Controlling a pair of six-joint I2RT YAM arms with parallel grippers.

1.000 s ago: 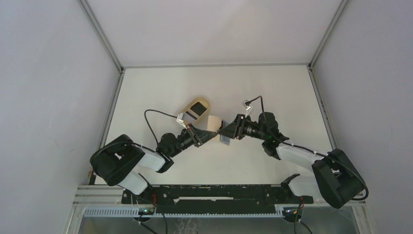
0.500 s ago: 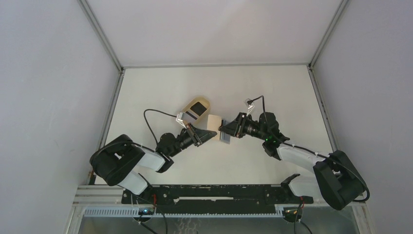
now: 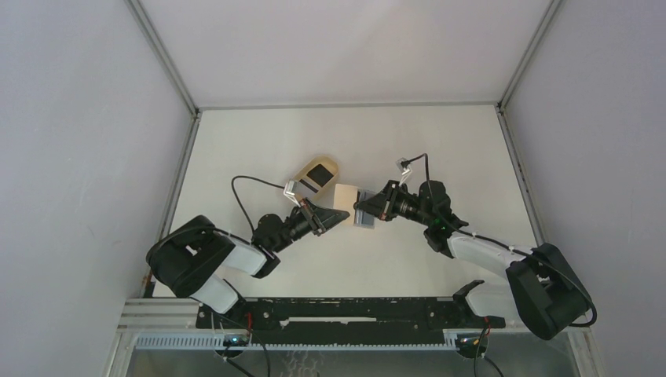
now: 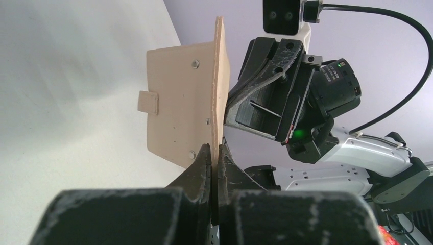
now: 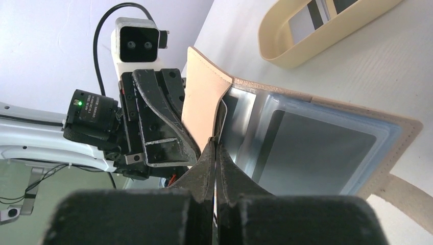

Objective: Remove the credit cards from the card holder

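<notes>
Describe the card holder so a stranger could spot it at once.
At the middle of the white table, where the left claw and right claw meet, the card holder is the small tan wallet pinched open between them. Unlike the beige oval tray beside it, it is rectangular, with a snap tab.

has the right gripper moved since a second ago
Yes: the right gripper edged slightly toward the back wall, judged against the beige tray, and its jaws closed.
</notes>
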